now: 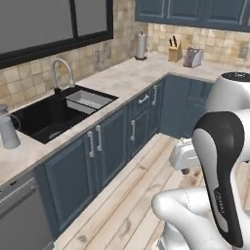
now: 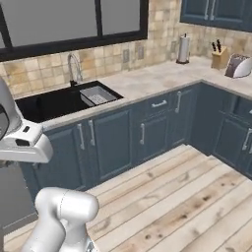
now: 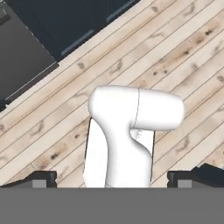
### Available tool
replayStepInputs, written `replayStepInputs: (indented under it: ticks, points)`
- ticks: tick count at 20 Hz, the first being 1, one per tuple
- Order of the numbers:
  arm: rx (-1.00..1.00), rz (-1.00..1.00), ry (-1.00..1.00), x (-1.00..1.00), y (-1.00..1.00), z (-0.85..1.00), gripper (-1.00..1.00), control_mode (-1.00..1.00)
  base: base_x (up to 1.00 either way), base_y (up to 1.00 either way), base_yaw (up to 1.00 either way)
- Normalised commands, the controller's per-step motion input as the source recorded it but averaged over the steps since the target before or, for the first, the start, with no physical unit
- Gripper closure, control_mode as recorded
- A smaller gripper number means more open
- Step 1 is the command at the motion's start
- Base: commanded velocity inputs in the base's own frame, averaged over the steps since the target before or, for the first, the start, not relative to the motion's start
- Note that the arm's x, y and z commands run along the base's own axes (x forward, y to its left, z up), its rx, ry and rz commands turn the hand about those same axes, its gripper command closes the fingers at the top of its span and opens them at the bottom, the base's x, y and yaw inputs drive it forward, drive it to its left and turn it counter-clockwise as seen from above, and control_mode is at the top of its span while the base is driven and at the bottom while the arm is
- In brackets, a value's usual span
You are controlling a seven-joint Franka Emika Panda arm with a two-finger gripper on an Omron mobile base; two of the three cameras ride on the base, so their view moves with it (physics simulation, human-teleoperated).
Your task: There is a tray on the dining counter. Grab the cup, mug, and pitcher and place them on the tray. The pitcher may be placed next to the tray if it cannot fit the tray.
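Observation:
A tall grey pitcher point(image 1: 8, 130) stands on the pale stone worktop at the far left of the left base view, beside the black sink point(image 1: 49, 117). My gripper point(image 3: 118, 178) is open: its two dark fingertips point(image 3: 43, 178) stand wide apart with nothing between them. It looks down at the wooden floor, away from the worktop. The tray, the dining counter, the cup and the mug are out of view.
The L-shaped worktop point(image 2: 147, 81) runs over dark blue cabinets point(image 1: 114, 139). A faucet point(image 1: 61, 73) and a grey rack point(image 1: 88, 101) are at the sink. In the far corner stand a paper roll point(image 1: 141, 46), a knife block point(image 1: 175, 50) and a toaster point(image 1: 193, 57). Wooden floor point(image 2: 187, 197) lies open.

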Motion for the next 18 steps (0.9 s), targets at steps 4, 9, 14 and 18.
replayStepInputs:
  ticks: [4, 9, 14, 18]
  points:
    - [0.00, 0.00, 0.00, 0.00, 0.00, 0.00, -1.00, 1.00, 0.40, 0.00, 0.68]
    - [0.00, 0.00, 0.00, 0.00, 0.00, 0.00, -1.00, 1.00, 0.62, 0.00, 0.58]
    - [0.00, 0.00, 0.00, 0.00, 0.00, 0.00, -1.00, 1.00, 0.52, -0.01, 0.30]
    - [0.00, 0.00, 0.00, 0.00, 0.00, 0.00, -1.00, 1.00, 0.60, -0.03, 0.03]
